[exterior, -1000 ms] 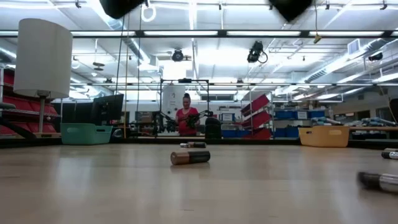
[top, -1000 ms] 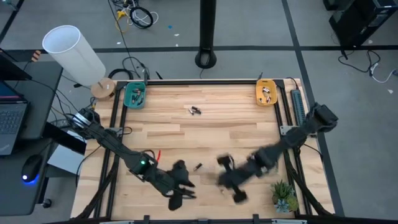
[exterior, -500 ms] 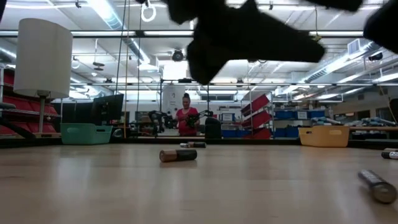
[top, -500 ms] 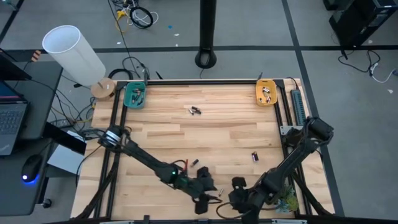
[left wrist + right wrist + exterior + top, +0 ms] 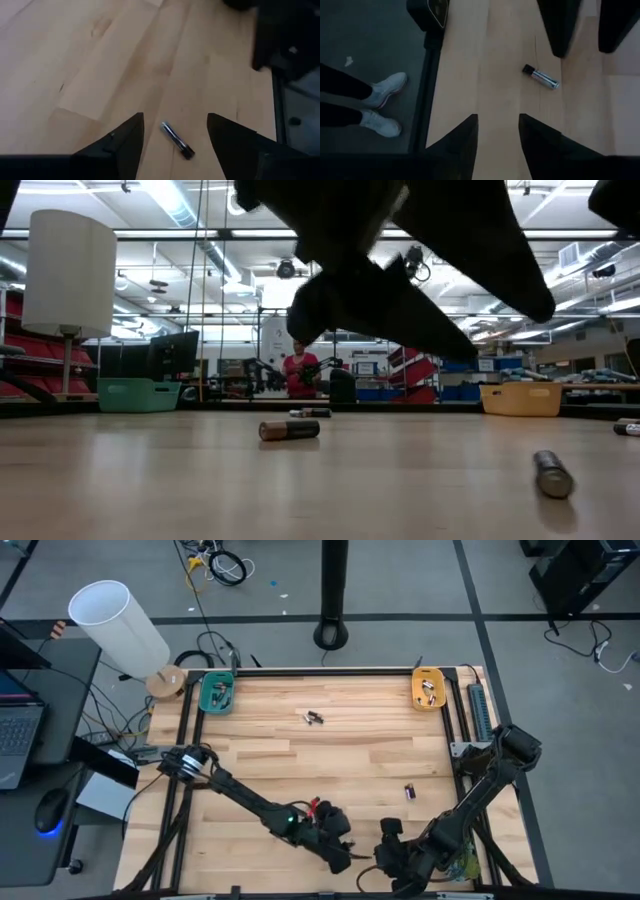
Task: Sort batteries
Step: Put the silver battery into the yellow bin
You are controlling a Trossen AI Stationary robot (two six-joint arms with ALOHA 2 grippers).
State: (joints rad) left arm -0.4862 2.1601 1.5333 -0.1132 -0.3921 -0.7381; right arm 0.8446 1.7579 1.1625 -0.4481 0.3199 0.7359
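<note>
A small dark and silvery battery (image 5: 177,140) lies flat on the wooden table near its front edge. My left gripper (image 5: 345,858) hangs open over it, one finger on each side, touching nothing. My right gripper (image 5: 376,858) is open too and points at the same battery (image 5: 540,76) from the other side, a short way off. Other batteries lie on the table: a pair (image 5: 314,718) at the far middle, one (image 5: 409,791) at the right, one (image 5: 289,429) at mid table. The teal tray (image 5: 217,693) and orange tray (image 5: 429,690) hold more.
The table's front edge (image 5: 432,90) runs close beside my right gripper, with a person's shoes (image 5: 382,90) on the floor past it. A small plant (image 5: 462,860) stands at the near right corner. A white lamp (image 5: 115,625) stands beyond the far left corner.
Both grippers have come down, the right one also toward the table's front edge. The left has gone right, the right has gone a little right too, and they now face each other over one battery. That battery has turned about on the table.
</note>
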